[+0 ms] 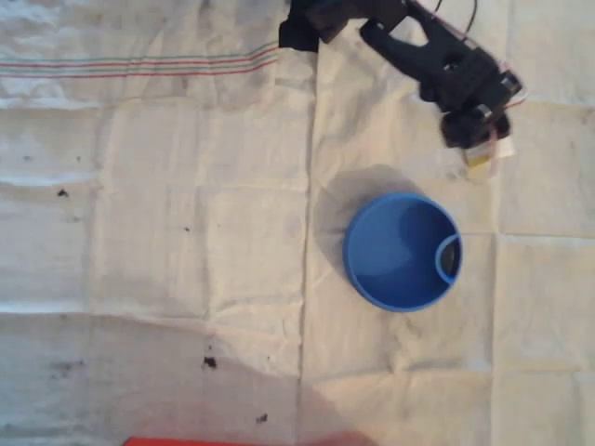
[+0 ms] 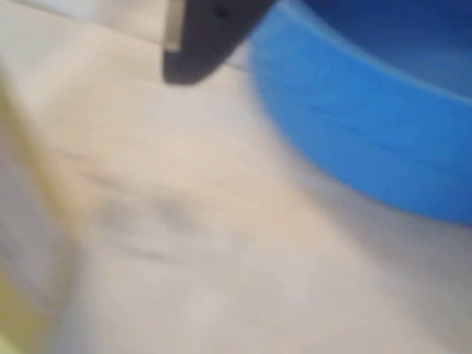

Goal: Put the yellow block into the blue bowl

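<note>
Tool (image 1: pixel 483 153) on yellow block (image 1: pixel 478 160), just beyond blue bowl (image 1: pixel 372 269)

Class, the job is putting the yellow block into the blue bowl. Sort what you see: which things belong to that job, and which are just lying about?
Belongs to the job:
yellow block
blue bowl
gripper

Just lying about:
cloth
red thing at the bottom edge
</note>
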`<state>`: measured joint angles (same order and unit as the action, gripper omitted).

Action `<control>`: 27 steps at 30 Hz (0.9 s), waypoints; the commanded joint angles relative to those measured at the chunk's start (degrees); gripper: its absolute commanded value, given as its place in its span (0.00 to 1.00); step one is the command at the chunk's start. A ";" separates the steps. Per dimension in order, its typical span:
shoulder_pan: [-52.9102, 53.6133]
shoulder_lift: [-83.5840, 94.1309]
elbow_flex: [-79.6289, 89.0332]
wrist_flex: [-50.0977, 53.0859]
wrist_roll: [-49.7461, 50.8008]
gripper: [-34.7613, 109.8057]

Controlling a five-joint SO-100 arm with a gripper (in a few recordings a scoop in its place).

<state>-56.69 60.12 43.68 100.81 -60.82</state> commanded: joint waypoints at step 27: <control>2.46 4.75 -1.76 4.04 -0.26 0.45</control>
<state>-54.67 60.12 43.59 104.06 -60.82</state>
